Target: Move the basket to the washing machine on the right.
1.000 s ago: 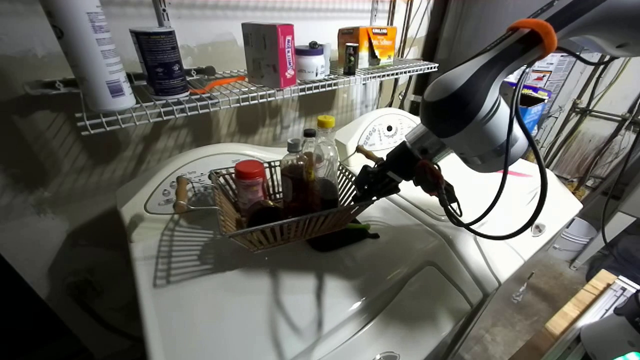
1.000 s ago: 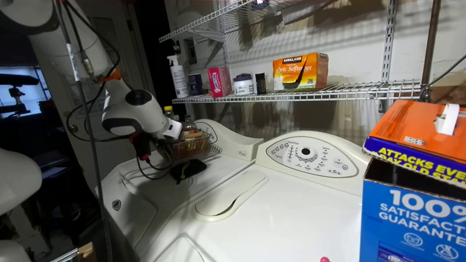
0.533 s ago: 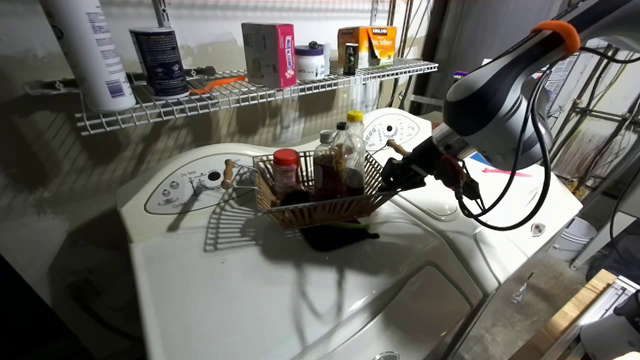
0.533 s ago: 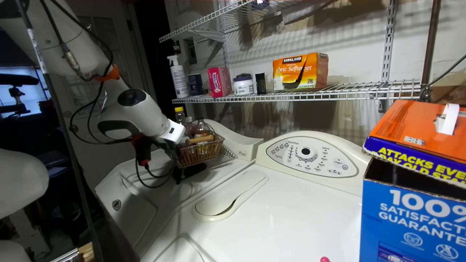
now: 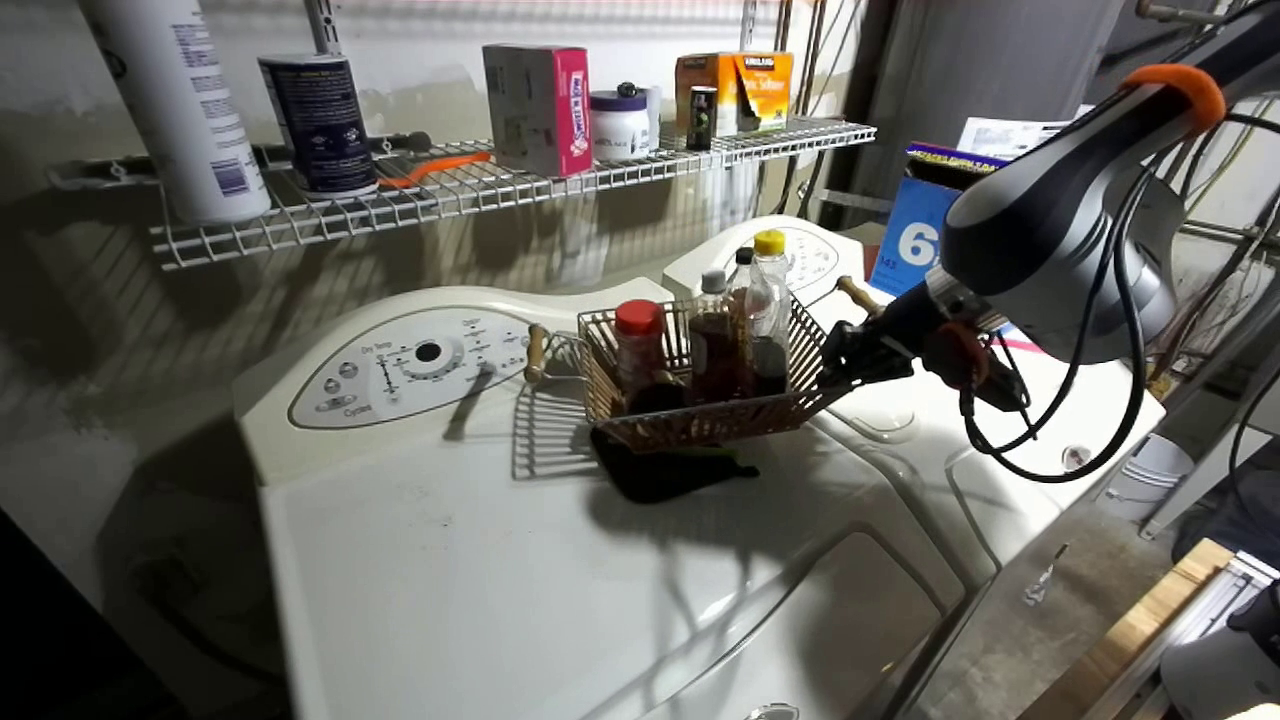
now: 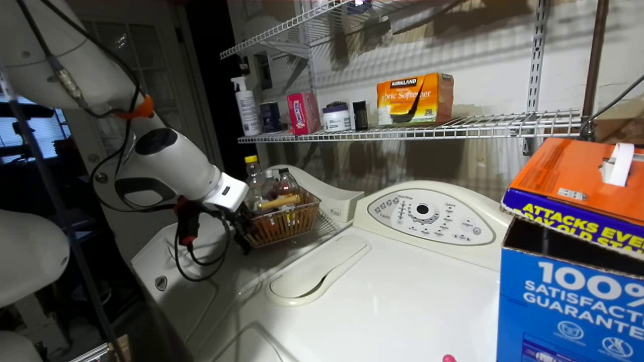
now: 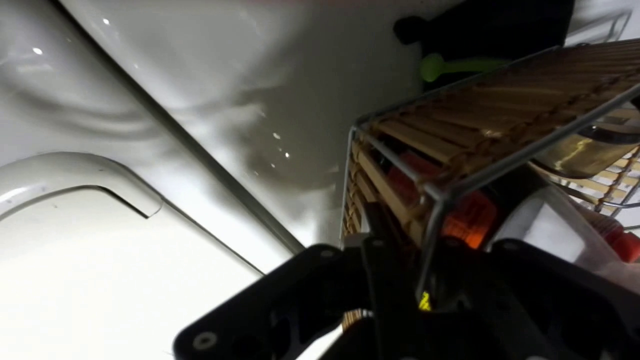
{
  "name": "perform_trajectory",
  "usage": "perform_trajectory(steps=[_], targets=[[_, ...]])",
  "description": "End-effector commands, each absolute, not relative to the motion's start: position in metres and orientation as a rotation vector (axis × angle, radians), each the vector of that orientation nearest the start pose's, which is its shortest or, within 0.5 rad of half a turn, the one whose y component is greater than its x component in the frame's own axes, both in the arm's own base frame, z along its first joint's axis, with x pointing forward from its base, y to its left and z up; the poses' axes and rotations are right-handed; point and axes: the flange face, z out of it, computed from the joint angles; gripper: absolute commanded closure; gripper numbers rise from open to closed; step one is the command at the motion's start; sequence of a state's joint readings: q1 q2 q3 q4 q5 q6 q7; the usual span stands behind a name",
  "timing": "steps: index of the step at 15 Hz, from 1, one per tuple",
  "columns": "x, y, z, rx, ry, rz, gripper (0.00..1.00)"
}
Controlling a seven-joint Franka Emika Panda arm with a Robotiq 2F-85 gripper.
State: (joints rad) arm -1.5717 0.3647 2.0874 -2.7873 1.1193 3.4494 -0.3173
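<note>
The wicker-and-wire basket (image 5: 700, 425) is held raised above the left white machine (image 5: 450, 570), with its shadow apart below it. It carries several bottles and a red-lidded jar (image 5: 640, 350), and also shows in an exterior view (image 6: 284, 226). My gripper (image 5: 838, 362) is shut on the basket's end rim. In the wrist view the fingers (image 7: 407, 250) sit on both sides of the rim near a corner of the basket (image 7: 480, 120); the fingertips are partly dark. The right-hand washing machine (image 6: 412, 291) stands beside the left one, with its top under my gripper's side of the basket.
A black cloth-like item (image 5: 650, 475) with a green strip lies under the basket. A wire shelf (image 5: 520, 195) with boxes and bottles hangs above. A blue box (image 6: 568, 306) stands on the right machine. Raised control panels (image 6: 427, 216) line the back.
My gripper and the basket have moved together toward the right machine. The basket's shadow has shifted with it. The grip on the rim looks the same.
</note>
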Motion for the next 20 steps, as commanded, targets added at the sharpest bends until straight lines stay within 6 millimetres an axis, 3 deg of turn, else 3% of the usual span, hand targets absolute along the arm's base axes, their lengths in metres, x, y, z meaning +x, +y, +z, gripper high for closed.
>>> perform_trajectory(steps=[1,6,8,10,14,20], targets=[[0.369,0.106,0.301,-2.569,0.59,-0.664,0.92],[0.369,0.105,0.302,-2.565,0.592,-0.669,0.92],[0.37,0.104,0.299,-2.565,0.602,-0.644,0.98],[0.373,0.093,0.291,-2.56,0.658,-0.593,0.98],[0.386,0.07,0.295,-2.517,0.764,-0.613,0.98],[0.39,0.056,0.301,-2.468,0.819,-0.628,0.98]])
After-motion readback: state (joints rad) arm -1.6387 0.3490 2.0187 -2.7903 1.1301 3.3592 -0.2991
